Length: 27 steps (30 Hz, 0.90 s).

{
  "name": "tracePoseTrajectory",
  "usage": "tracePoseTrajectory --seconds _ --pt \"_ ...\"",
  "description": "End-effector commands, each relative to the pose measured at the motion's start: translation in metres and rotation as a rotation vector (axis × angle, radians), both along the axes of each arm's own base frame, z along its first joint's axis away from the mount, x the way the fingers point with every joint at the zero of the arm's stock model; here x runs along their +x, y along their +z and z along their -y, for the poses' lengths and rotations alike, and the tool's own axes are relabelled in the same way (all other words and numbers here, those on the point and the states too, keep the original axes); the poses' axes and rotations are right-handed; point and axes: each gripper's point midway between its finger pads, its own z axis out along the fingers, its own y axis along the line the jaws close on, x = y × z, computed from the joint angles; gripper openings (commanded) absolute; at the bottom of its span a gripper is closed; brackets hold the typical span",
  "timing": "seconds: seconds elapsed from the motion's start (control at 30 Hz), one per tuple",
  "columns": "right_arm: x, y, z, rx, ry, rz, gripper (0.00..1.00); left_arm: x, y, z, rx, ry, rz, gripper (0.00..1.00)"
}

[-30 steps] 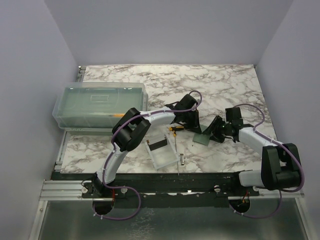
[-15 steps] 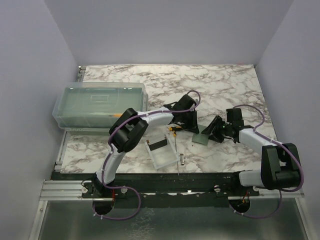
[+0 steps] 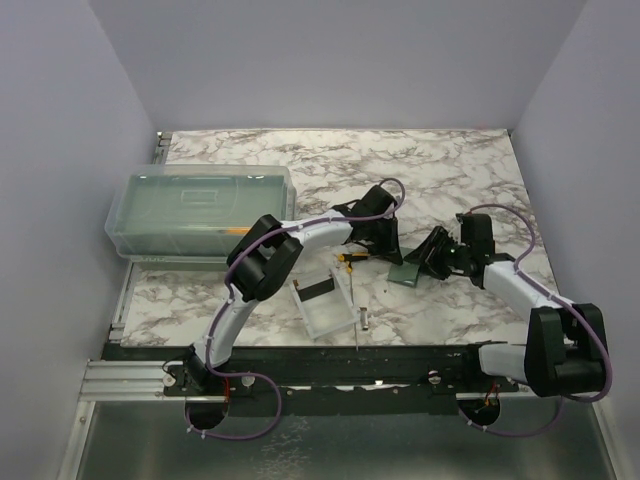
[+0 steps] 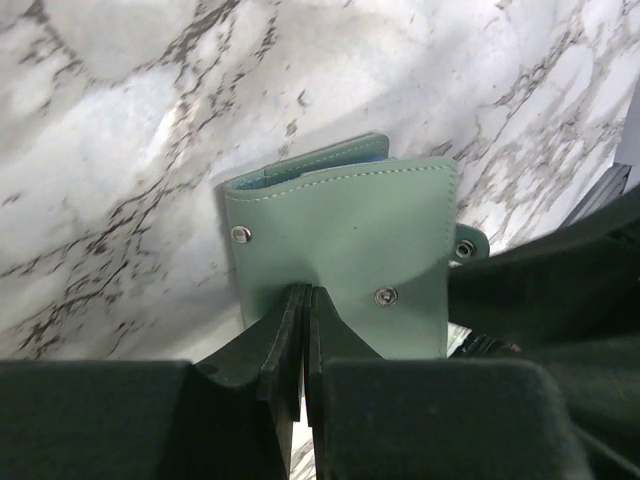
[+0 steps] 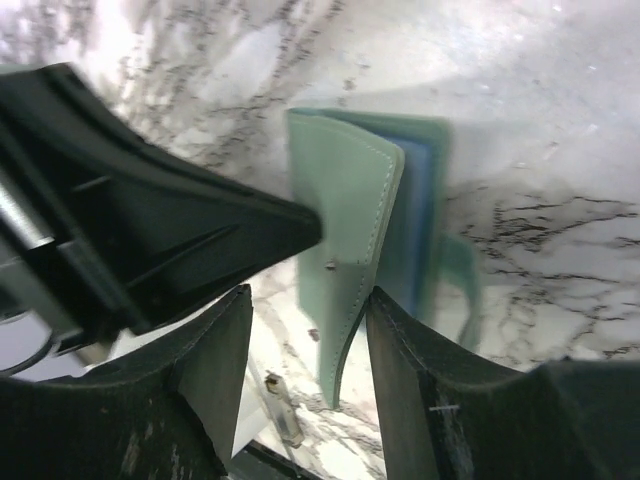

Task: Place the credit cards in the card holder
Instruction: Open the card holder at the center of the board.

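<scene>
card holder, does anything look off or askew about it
The card holder is not lying flat: its unsnapped front cover bows away from the pale blue inside, the left fingers resting against its face. Nothing looks damaged.

L arm [image 3: 228, 318] & R arm [image 3: 512, 287]: white link shells, chunky black joints, purple cables [image 3: 496, 209] looping alongside, black wedge fingers [image 4: 240, 365].

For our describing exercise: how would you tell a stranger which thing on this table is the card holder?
On the marble table, look right of the small clear tray. The card holder sits there: a small folding wallet with metal snap studs, sage green where its neighbours are clear plastic or black.
</scene>
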Motion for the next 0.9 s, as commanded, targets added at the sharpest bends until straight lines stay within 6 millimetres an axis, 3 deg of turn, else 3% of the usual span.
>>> tracePoseTrajectory --seconds 0.0,0.33,0.63,0.87 --pt "0.006 0.033 -0.012 0.066 0.037 0.07 0.51 -0.014 -0.033 0.014 0.03 -0.034 -0.046 0.08" --pt "0.009 0.03 -0.007 0.024 0.03 0.056 0.49 -0.01 -0.008 0.027 -0.04 -0.066 -0.028 0.09" --pt "0.01 0.037 -0.018 0.074 0.112 0.102 0.51 0.013 0.018 -0.031 -0.004 0.019 0.047 0.27" --pt "0.02 0.043 -0.033 0.129 0.155 0.118 0.52 0.018 0.054 -0.049 -0.052 0.036 0.081 0.35"
